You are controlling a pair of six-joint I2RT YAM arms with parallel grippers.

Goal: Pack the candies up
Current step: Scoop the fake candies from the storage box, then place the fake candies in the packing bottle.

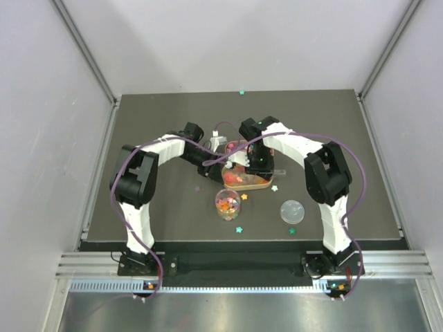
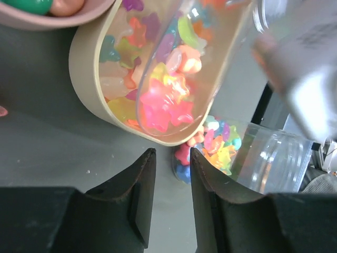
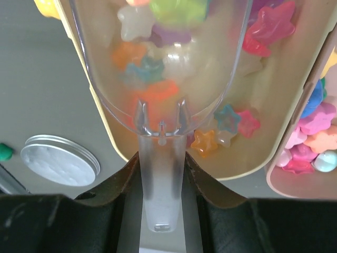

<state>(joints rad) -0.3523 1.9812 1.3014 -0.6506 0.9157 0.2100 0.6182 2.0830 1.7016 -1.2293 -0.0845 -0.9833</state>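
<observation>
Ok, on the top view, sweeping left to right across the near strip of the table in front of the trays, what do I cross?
left arm → clear jar → silver lid → right arm

Jar (image 1: 228, 205), lid (image 1: 292, 211), scoop (image 3: 161, 158) x1, prob 2 trays (image 3: 253, 163)

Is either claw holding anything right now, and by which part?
The right claw grips the clear scoop by its handle. The left claw holds nothing.
</observation>
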